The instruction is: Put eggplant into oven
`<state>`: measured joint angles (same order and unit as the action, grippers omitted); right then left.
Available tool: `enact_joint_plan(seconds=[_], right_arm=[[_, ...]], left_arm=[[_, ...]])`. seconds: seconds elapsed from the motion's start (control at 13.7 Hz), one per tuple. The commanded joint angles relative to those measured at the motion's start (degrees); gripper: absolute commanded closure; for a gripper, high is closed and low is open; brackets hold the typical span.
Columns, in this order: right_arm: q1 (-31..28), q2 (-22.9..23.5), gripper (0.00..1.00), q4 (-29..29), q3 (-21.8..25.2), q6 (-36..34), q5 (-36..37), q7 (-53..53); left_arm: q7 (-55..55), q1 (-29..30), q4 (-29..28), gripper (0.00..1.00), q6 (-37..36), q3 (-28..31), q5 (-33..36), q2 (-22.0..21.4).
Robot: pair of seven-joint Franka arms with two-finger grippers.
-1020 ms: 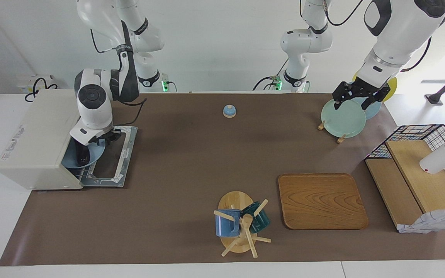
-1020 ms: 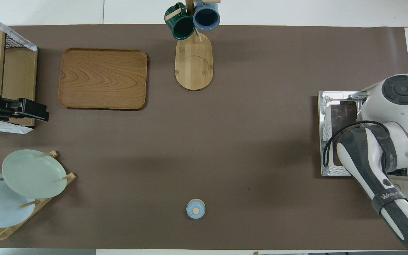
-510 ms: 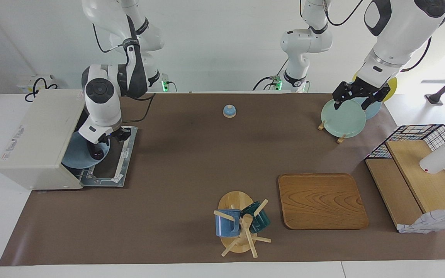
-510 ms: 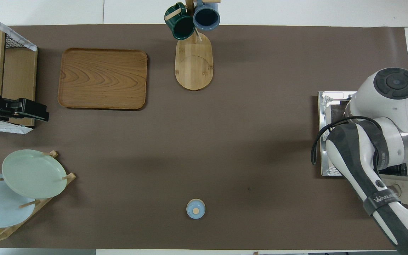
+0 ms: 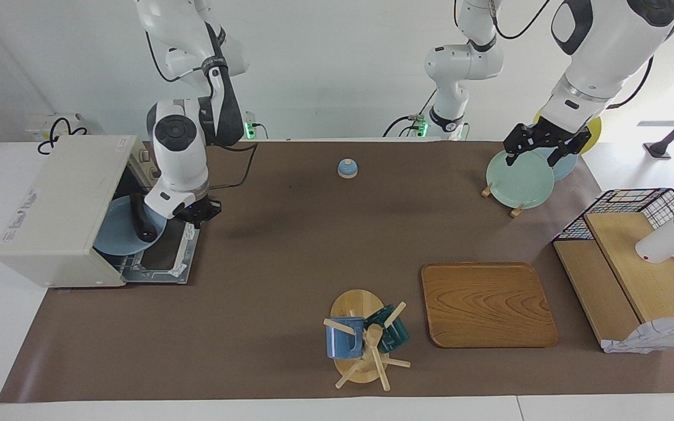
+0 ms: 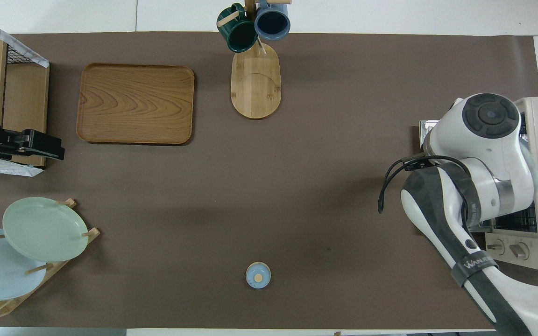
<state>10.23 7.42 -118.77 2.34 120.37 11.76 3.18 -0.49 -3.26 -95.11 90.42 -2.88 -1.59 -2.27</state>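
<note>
Facing view: eggplant (image 5: pixel 141 217) on blue plate (image 5: pixel 116 234) in oven (image 5: pixel 59 210); right claw (image 5: pixel 196 210) closed empty, left claw (image 5: pixel 539 149) wide.

- The eggplant (image 5: pixel 140 218) is showing a glossy dark skin.
- The oven (image 5: pixel 59 210) is looking like matt cream painted metal, its open door (image 5: pixel 174 251) framed in bright metal around dark glass.
- The tray (image 5: pixel 487 304) is showing smooth, grained wood.
- The bench (image 5: pixel 290 251) is wearing a matt brown covering.
- The blue plate (image 5: pixel 119 233) is looking smooth.
</note>
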Motion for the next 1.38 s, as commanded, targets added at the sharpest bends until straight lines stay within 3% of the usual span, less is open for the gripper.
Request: enact_joint_plan(seconds=[0.0,0.58,1.09,1.31], right_arm=[[-0.7,1.6,1.00,-3.4,-0.1,5.2,-0.9,1.3],[-1.7,3.2,1.00,-6.5,0.0,7.9,0.2,2.0],[-1.4,3.2,1.00,-6.5,0.0,7.3,9.8,3.3],[-0.8,3.2,1.00,-4.6,-0.1,3.7,17.7,2.9]], left_arm=[[0.0,0.6,0.0,0.00,0.1,-0.5,0.8,-0.4],[0.0,0.6,0.0,0.00,0.1,-0.5,0.8,-0.4],[0.0,0.6,-0.1,0.00,0.1,-0.5,0.8,-0.4],[0.0,0.6,0.0,0.00,0.1,-0.5,0.8,-0.4]])
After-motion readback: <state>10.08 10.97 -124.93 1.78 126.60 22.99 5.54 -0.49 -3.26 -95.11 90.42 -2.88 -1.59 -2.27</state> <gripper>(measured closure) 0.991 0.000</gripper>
